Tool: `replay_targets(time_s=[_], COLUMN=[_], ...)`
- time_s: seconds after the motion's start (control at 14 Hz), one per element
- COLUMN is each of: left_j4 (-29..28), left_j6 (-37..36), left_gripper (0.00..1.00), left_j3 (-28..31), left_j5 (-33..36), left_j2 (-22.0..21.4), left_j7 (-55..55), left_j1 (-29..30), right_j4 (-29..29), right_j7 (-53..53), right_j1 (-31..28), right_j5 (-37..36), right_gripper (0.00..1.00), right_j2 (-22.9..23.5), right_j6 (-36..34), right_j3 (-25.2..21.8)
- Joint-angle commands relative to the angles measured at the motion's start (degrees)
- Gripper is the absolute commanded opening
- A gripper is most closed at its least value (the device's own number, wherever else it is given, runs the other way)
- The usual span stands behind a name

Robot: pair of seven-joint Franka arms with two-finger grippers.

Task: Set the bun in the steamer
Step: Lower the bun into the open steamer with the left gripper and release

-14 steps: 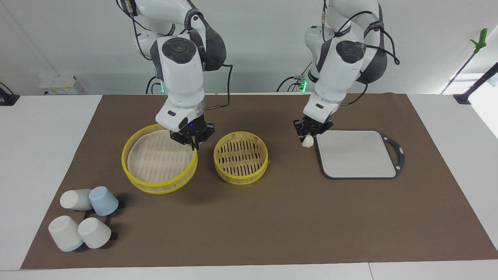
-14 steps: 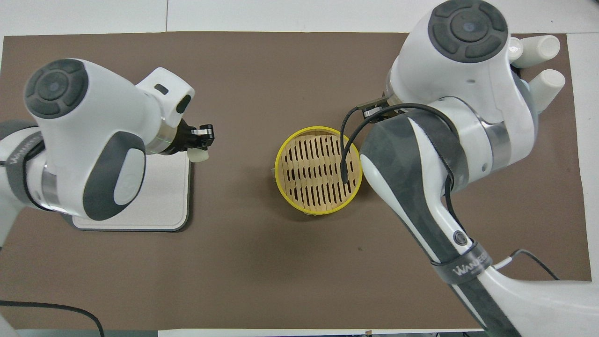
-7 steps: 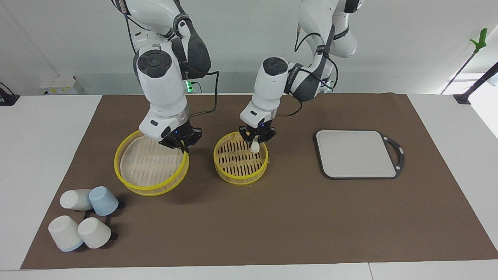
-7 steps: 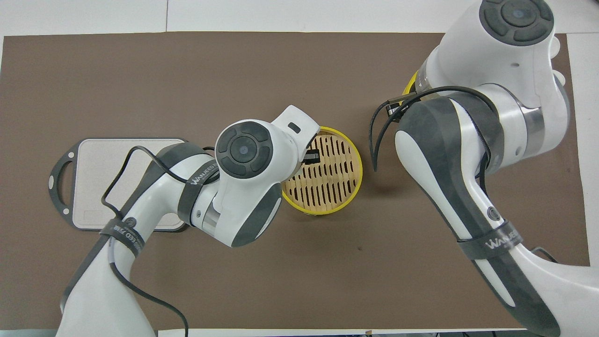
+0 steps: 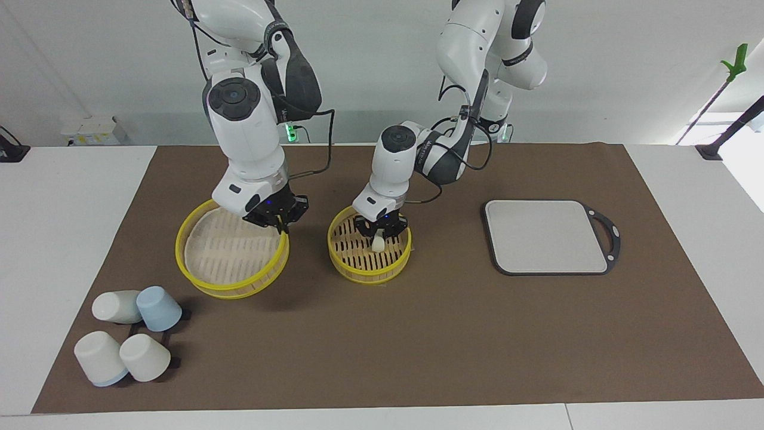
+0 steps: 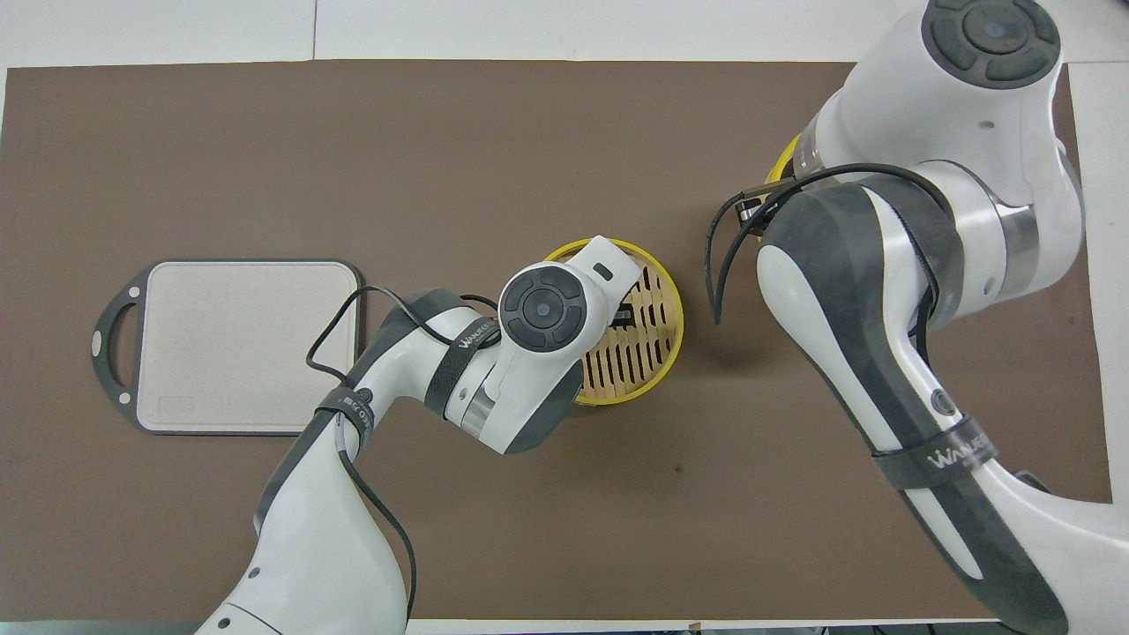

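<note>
The left gripper (image 5: 379,234) is down inside the steamer (image 5: 369,267), low over the slats. The bun (image 5: 378,243) sits at its tips, on or just above the slatted floor. The bun is put here because this basket is where it belongs. I cannot tell if the fingers are letting go yet or if they hold the bun.

The right gripper (image 5: 279,222) is closed tight on the rim of the lid (image 5: 230,286). It holds the lid tilted, beside the steamer, toward the right arm's end of the table. That keeps the basket open so the bun can go in.

The board (image 5: 546,236) is bare, toward the left arm's end of the table. Four cups (image 5: 128,337) lie near the table's corner, farther from the robots than the lid.

A second ago the bun hung at the edge of the board, and the left arm was over there. Since then it has swung across and gone down into the steamer. The lid has slid a little away from the basket. The cups and board have not moved.
</note>
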Motion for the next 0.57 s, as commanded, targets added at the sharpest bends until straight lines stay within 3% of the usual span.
replay_targets(time_s=[0.0,0.07,0.14,0.29,0.5], left_j4=[0.12,0.12,0.12,0.12,-0.24], left_j6=[0.65,0.22,-0.22,-3.64,-11.62], left_gripper=[0.78,0.95,1.0,1.0,1.0], left_j3=[1.08,1.08,1.08,1.08,1.17], left_j5=[0.52,0.61,0.61,0.61,0.52], left_j2=[0.46,0.46,0.37,-1.11,-8.13], left_j7=[-2.43,-2.87,-2.88,-2.53,-1.39], left_j1=[-1.38,-1.38,-1.38,-0.86,3.17], right_j4=[-3.71,-3.71,-3.71,-3.97,-4.06], right_j7=[-1.16,-1.07,-0.81,0.5,4.29], right_j1=[-0.99,-0.9,-0.82,-0.2,0.85], right_j5=[0.68,0.68,0.68,0.68,0.68], right_gripper=[0.0,0.0,0.0,0.0,0.0], right_j2=[-2.65,-2.65,-2.65,-2.91,-3.09], right_j6=[2.16,2.17,2.17,1.99,2.25], right_j3=[0.66,0.66,0.66,0.66,0.93])
